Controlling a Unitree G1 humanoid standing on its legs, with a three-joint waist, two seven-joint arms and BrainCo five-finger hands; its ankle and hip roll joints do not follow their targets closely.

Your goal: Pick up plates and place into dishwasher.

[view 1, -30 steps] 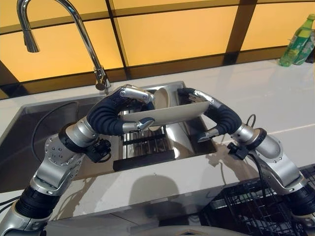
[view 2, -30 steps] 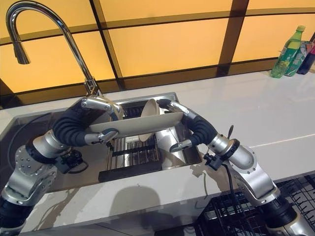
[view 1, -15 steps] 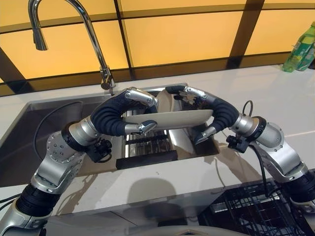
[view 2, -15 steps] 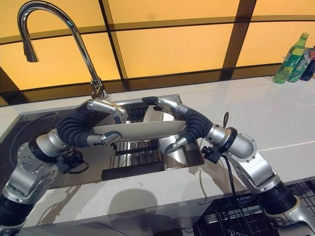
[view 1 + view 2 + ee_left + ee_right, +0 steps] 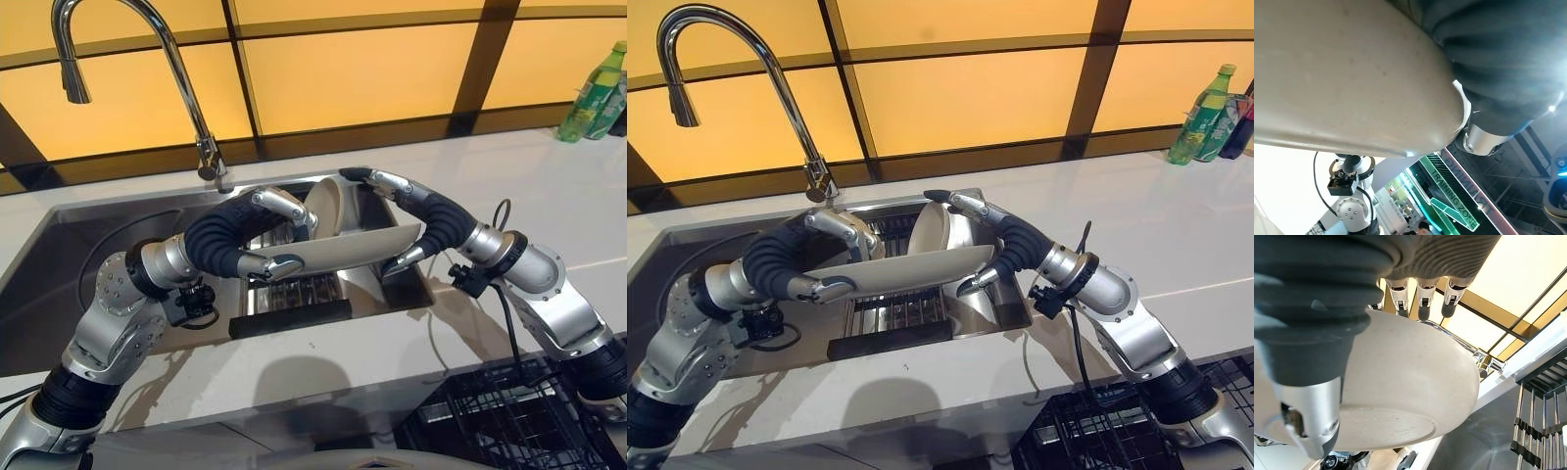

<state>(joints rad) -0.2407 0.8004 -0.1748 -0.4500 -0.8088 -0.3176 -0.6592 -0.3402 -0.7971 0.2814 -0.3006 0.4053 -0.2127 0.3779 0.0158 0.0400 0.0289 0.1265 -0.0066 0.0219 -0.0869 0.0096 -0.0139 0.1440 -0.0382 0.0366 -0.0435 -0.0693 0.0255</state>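
A shallow beige plate point(image 5: 343, 250) hangs level above the sink point(image 5: 88, 255), carried by my left hand alone. My left hand point(image 5: 235, 230) is shut on its left rim, fingers curled over the top and thumb point(image 5: 277, 264) beneath. On the right rim my right hand point(image 5: 431, 217) is still open, fingers point(image 5: 1422, 298) over the far edge of the plate point(image 5: 1410, 382). The plate's underside point(image 5: 1352, 73) lies close in the left wrist view. A second beige plate point(image 5: 926, 227) stands upright in the sink behind the carried one.
A slatted dish rack point(image 5: 294, 294) sits in the sink under the plate. The tall chrome faucet point(image 5: 186, 78) rises at the back left. A black wire dishwasher rack point(image 5: 509, 411) lies low at the right, below the white counter point(image 5: 549, 186). A green bottle point(image 5: 593, 93) stands far right.
The plate, held by my left hand throughout, has turned a little at about the same height. The camera has shifted.
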